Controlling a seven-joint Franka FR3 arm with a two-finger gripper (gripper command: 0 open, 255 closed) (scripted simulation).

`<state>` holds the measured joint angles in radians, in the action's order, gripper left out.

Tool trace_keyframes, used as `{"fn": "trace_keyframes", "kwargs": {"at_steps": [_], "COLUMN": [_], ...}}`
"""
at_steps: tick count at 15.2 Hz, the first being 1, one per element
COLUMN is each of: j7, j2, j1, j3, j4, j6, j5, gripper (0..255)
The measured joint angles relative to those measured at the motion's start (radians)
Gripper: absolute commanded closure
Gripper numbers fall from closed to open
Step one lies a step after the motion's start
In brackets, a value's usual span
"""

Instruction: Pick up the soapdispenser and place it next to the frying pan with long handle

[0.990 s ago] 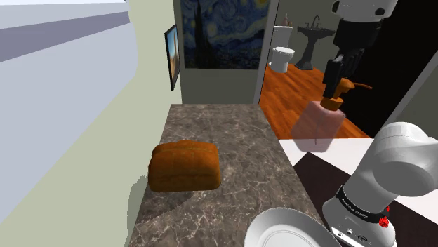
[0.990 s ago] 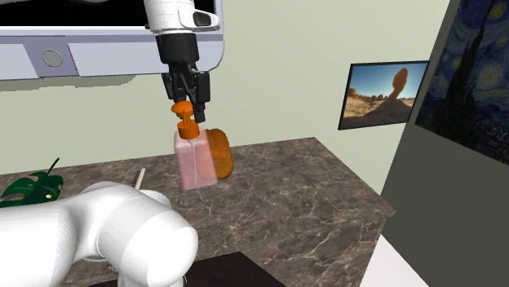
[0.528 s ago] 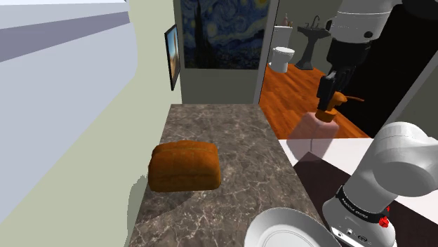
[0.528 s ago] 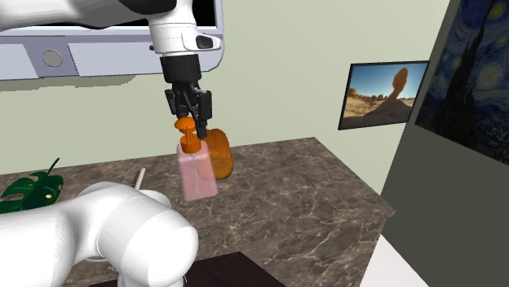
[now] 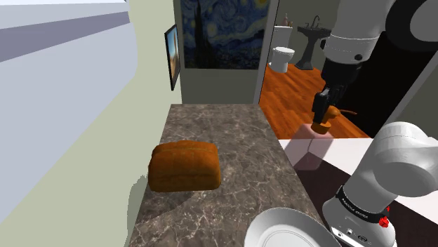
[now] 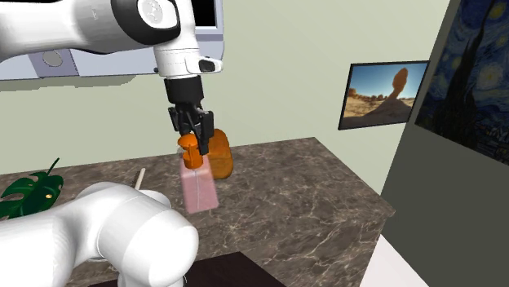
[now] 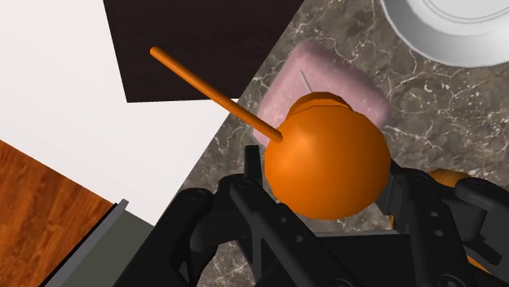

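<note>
Lowers the soap dispenser (image 6: 198,184) since a second ago, nearer the counter (image 6: 310,192), left of centre in the second exterior view. Holds it aloft with gripper (image 6: 193,137) clenched on the orange pump. Done with the pickup; left to carry to the pan and set down beside it

My gripper (image 6: 196,139) is black; the soap dispenser (image 6: 198,186) pink, its pump (image 7: 326,155) orange. On the white-veined brown counter (image 5: 210,126), an orange-brown loaf (image 5: 184,166).
</note>
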<state>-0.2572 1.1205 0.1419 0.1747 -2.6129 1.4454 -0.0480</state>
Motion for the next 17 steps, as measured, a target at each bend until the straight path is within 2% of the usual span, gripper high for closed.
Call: {"fn": "trace_keyframes", "kwargs": {"at_steps": [17], "j7": [-0.019], "j2": [0.056], "j1": [0.027], "j3": [0.037], "j4": [-0.250], "j6": [0.192], "j5": [-0.040], "gripper": [255]}}
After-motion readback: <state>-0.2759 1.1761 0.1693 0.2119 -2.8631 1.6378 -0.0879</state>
